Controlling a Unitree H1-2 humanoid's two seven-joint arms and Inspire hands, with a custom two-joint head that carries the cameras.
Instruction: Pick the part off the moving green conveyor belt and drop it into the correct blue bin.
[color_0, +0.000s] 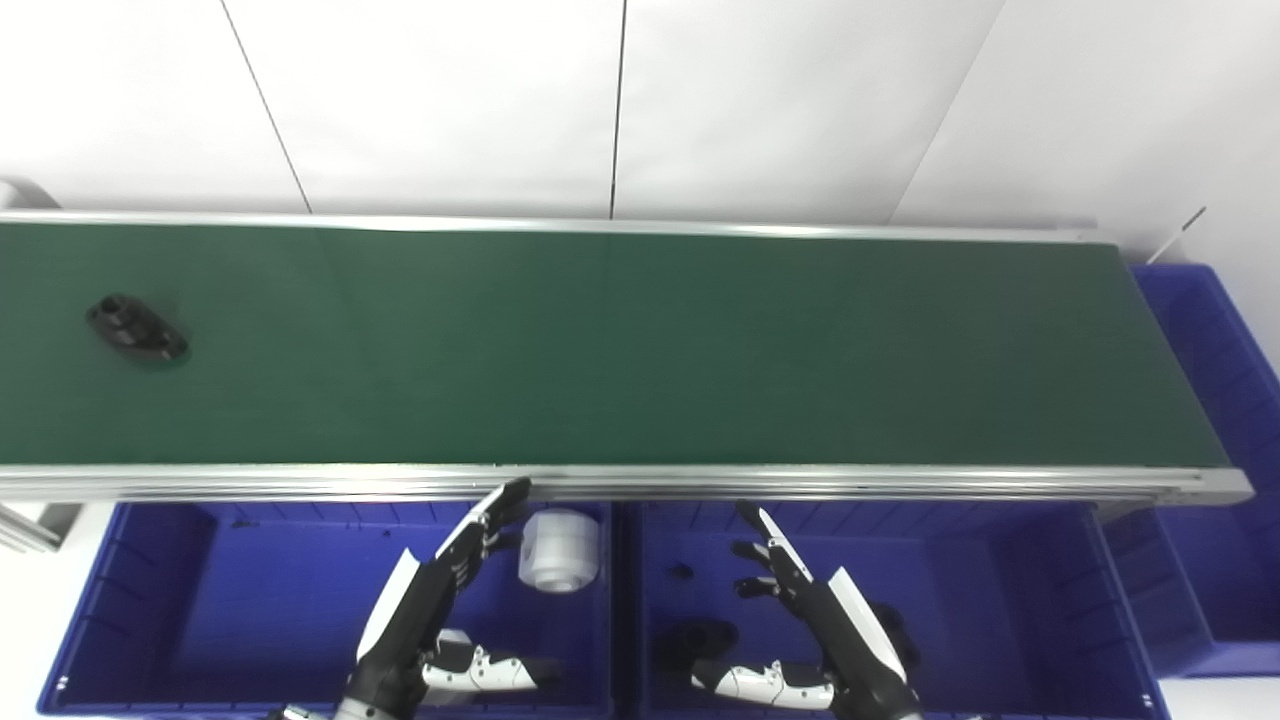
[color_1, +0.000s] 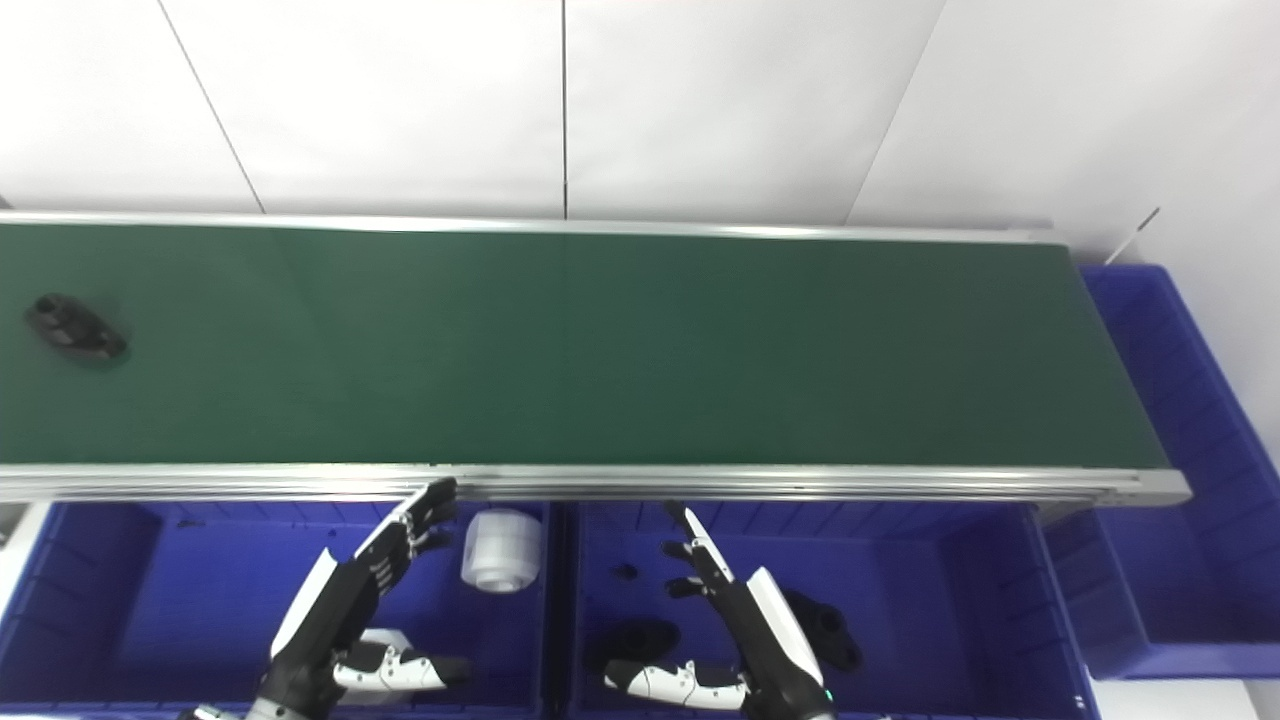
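Observation:
A black part with a raised round boss lies on the green conveyor belt at its far left. Below the belt's near rail, my left hand hovers open over the left blue bin, fingers stretched toward the rail and thumb held out to the right. Over the right blue bin my right hand is open too, with fingers apart. Neither hand holds anything, and both are far from the black part.
A white cylindrical part sits in the left bin beside my left hand. Black parts lie in the right bin near my right hand. A third blue bin stands past the belt's right end. A white wall rises behind the belt.

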